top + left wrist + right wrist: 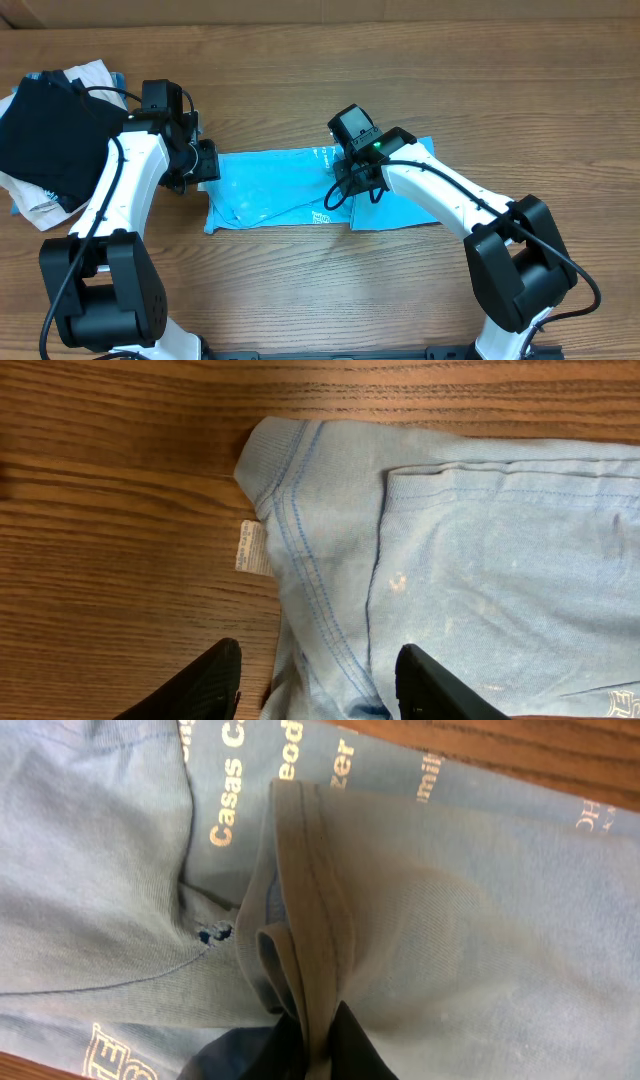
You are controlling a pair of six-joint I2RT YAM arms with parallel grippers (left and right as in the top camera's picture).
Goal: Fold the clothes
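The light sky-blue T-shirt (270, 190) lies folded into a long strip across the middle of the table. My left gripper (205, 163) is open at its left end, its fingers (318, 682) hovering above the stitched edge of the shirt (450, 560) without closing on it. A white label (250, 547) sticks out at that edge. My right gripper (352, 185) is shut on a hemmed fold of the shirt (310, 900) and holds it pinched between the fingertips (318, 1038). Orange lettering (228, 790) shows on the fabric below.
A black folded garment (45, 140) lies on white and beige garments (40, 205) at the far left of the table. Bare wood table (300, 290) surrounds the shirt.
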